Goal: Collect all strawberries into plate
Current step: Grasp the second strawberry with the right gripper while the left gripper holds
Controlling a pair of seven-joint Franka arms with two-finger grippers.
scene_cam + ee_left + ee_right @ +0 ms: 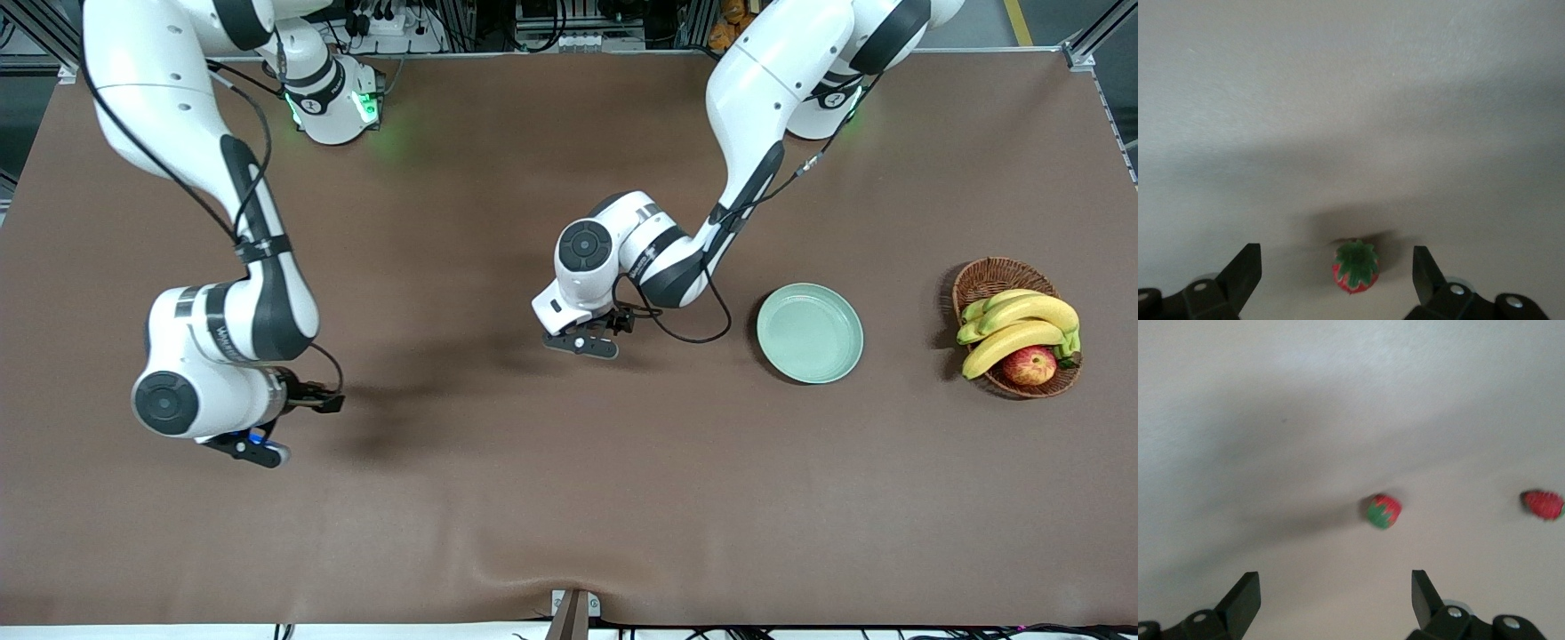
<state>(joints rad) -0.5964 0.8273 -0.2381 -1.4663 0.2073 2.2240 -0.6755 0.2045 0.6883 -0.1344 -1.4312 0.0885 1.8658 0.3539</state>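
Observation:
The pale mint-green plate point(809, 332) lies empty toward the left arm's end of the table. My left gripper point(580, 336) hangs low over the table's middle, beside the plate. In the left wrist view it point(1337, 263) is open around one strawberry point(1355, 267) that lies green cap up on the cloth, clear of both fingers. My right gripper point(267, 425) is over the right arm's end of the table. In the right wrist view it point(1335, 583) is open and empty, with two strawberries point(1383, 511) point(1542, 505) on the cloth ahead of it. The arms hide all three berries in the front view.
A brown wicker basket point(987, 276) with bananas point(1018, 324) and a red-yellow apple point(1029, 364) stands at the left arm's end of the table, past the plate. Brown cloth covers the table. A wrinkle runs along its edge nearest the front camera.

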